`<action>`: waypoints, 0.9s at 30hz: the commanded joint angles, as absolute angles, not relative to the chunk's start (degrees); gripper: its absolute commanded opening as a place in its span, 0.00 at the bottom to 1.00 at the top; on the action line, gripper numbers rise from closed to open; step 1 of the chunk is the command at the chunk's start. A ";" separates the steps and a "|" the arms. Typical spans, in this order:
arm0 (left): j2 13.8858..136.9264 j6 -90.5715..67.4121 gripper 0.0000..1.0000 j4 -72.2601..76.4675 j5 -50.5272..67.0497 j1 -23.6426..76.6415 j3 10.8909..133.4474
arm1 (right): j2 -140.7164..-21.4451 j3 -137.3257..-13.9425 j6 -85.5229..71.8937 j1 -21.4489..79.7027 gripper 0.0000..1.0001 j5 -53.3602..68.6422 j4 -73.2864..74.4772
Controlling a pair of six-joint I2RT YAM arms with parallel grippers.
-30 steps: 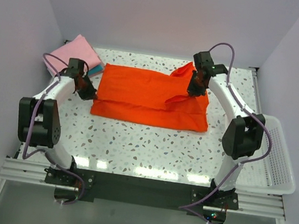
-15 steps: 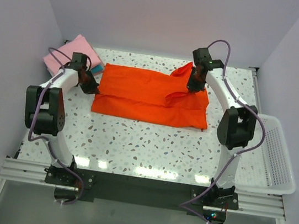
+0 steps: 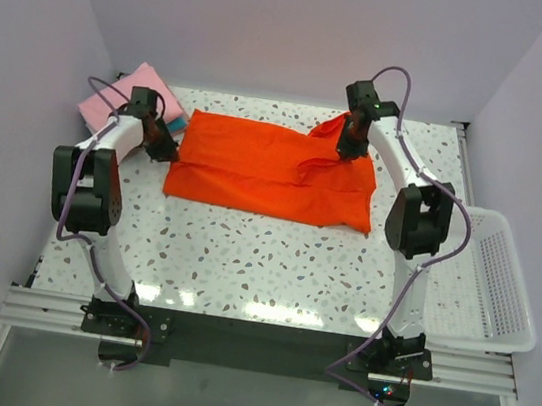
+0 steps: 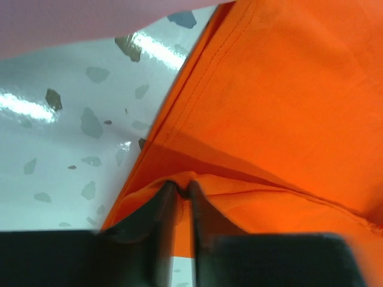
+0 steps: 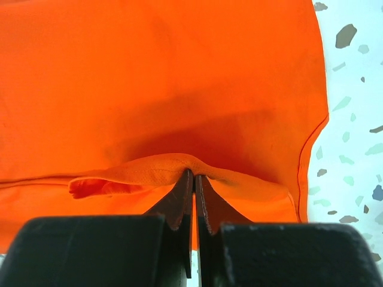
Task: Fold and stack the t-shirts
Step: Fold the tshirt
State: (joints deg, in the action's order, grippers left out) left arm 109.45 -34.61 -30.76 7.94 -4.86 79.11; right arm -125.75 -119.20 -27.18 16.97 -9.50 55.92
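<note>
Left claw is pinched nearly shut on the left hem of the plain bright orange-red cloth t-shirt, and right claw is clamped tight on a bunched fold at its far right end. Shirt's spread across the back of the speckled white surface. Gripping both ends, I'd guess, lets them carry it over evenly. Folded pink cloth shirt waits back left.

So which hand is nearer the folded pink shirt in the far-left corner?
Left. The left hand sits just right of the pink shirt, pinching the left edge of the orange shirt; the right hand grips that shirt's far-right part, well away.
</note>
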 commanded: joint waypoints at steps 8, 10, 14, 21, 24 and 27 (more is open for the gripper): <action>109.60 -29.36 0.80 -30.15 4.75 -5.45 85.34 | -127.80 -125.51 -25.58 16.35 0.57 -9.14 56.25; 108.81 -27.96 0.82 -30.15 4.83 -5.10 85.34 | -125.52 -124.29 -25.40 16.35 0.66 -8.96 55.46; 106.62 -26.72 0.85 -29.01 5.71 -2.12 82.02 | -119.98 -115.88 -24.96 16.35 0.77 -9.23 53.79; 102.83 -28.12 0.88 -24.53 8.26 3.60 73.49 | -106.80 -93.01 -26.80 16.26 0.77 -8.97 49.31; 101.78 -28.39 0.89 -22.51 9.84 4.39 70.33 | -102.31 -84.83 -27.95 16.26 0.75 -9.40 47.82; 101.60 -28.13 0.90 -21.45 9.93 4.39 67.95 | -98.98 -78.68 -28.83 16.00 0.74 -9.49 46.15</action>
